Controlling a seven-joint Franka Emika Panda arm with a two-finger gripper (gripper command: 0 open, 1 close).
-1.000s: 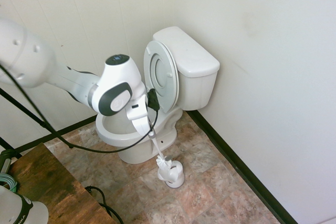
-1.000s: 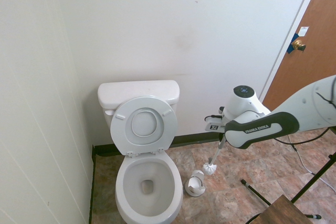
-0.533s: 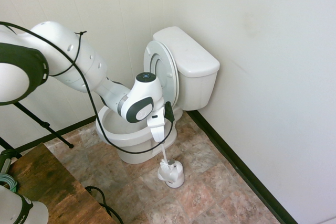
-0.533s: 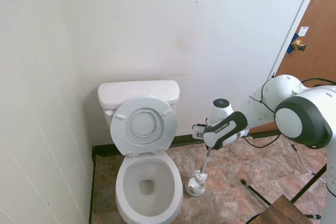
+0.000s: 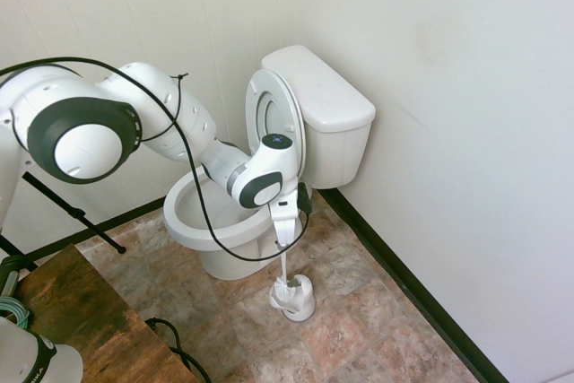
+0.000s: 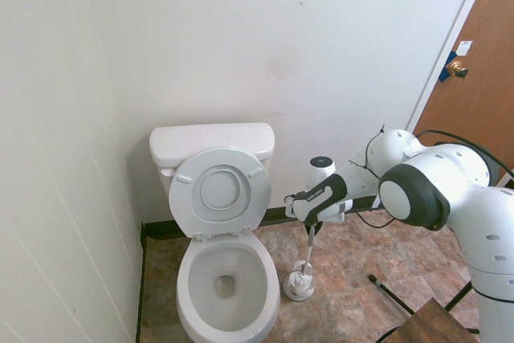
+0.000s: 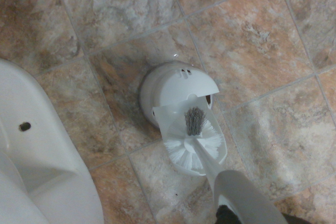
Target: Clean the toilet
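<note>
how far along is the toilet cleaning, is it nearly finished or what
Looks near the end, though the pictures can't confirm the scrubbing. The toilet stands with seat and lid up. In hand: the gripper, shut on the brush, has its head at the open brush holder on the floor. Left: seat the brush fully, let go, withdraw.

The room is evenly, softly bright, with no hard shadows anywhere. The toilet [image 5: 309, 123] shows a mild sheen on its tank and lid, no harsh glare. Both wide views keep straight lines straight near their edges. Up close, the floor tiles [image 7: 252, 35] are fairly sharp, while the brush handle [image 7: 247, 200] at five o'clock goes blurry.
</note>
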